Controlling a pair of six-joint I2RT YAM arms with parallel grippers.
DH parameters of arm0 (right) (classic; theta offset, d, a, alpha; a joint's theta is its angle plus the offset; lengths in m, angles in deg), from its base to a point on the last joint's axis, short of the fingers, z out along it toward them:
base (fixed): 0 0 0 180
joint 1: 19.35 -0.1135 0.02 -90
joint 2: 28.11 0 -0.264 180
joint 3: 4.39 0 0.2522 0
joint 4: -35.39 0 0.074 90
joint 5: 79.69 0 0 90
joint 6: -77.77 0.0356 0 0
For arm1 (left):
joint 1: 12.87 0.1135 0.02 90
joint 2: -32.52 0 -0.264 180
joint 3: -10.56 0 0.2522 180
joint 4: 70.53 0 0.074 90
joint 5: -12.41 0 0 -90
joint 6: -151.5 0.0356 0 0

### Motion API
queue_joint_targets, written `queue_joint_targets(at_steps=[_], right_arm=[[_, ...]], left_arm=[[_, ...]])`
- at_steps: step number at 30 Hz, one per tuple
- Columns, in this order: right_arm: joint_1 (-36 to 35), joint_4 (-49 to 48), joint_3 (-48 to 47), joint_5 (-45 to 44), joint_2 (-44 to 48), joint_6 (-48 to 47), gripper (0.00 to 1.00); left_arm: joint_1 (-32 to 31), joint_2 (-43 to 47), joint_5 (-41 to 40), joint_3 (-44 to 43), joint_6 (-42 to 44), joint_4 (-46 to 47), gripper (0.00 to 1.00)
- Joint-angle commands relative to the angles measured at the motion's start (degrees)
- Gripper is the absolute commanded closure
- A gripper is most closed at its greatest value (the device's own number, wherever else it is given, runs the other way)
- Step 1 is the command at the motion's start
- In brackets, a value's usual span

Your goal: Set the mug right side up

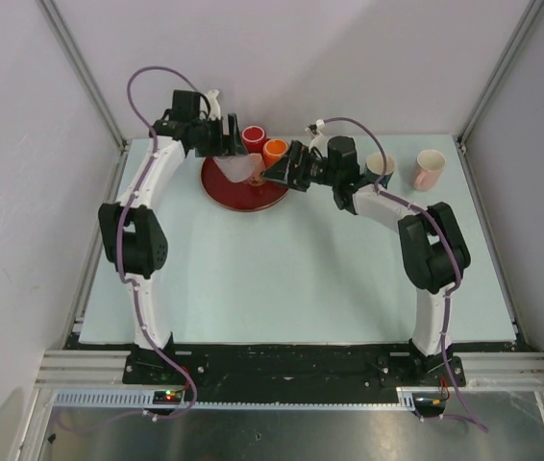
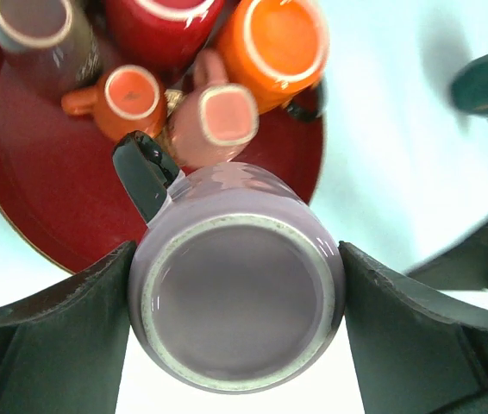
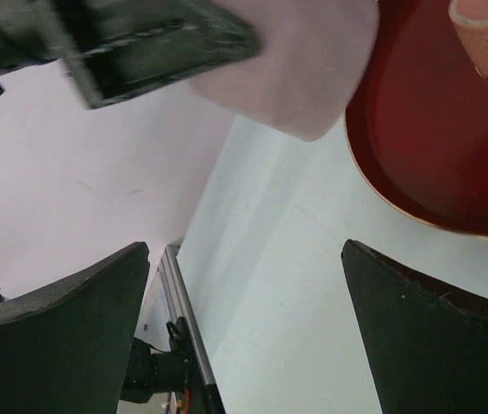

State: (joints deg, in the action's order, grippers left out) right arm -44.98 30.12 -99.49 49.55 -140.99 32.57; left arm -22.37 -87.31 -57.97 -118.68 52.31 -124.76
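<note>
My left gripper (image 2: pixel 237 263) is shut on the lilac mug (image 2: pixel 237 302), a finger pressed to each side of it. The mug's unglazed foot ring faces the wrist camera and its dark green handle (image 2: pixel 145 174) points away to the left. In the top view the mug (image 1: pixel 244 169) hangs in the left gripper (image 1: pixel 235 157) over the left part of the dark red tray (image 1: pixel 229 195). My right gripper (image 1: pixel 278 175) stands open just right of the mug, nothing between its fingers. In the right wrist view the right gripper (image 3: pixel 244 319) frames bare table, with the mug (image 3: pixel 300 73) above.
On the red tray (image 2: pixel 28 198) stand several mugs: brown (image 2: pixel 41 34), red (image 2: pixel 162 21), orange (image 2: pixel 274 47), small orange (image 2: pixel 128 95) and pink (image 2: pixel 218 121). A dark mug (image 1: pixel 381 165) and a pink mug (image 1: pixel 428 169) sit at the table's back right.
</note>
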Motion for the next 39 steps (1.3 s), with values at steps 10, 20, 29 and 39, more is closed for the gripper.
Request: queue_joint_targets(at_steps=[10,20,29,39], right_arm=[[0.0,-24.9,-6.9,0.7,-5.9,15.8,0.01],[-0.4,-39.2,-11.8,2.5,-9.4,26.3,0.03],[-0.6,-48.8,-14.5,5.1,-7.8,31.8,0.91],[3.5,-16.9,-1.0,3.1,10.7,5.8,1.0]], left_arm=[[-0.6,12.0,14.2,-7.5,-8.6,3.7,1.0],[-1.7,12.3,19.3,-7.5,-12.4,4.9,1.0],[-1.4,10.8,21.2,-7.5,-15.6,6.0,1.0],[1.8,10.3,17.0,-7.8,-13.1,7.0,0.29]])
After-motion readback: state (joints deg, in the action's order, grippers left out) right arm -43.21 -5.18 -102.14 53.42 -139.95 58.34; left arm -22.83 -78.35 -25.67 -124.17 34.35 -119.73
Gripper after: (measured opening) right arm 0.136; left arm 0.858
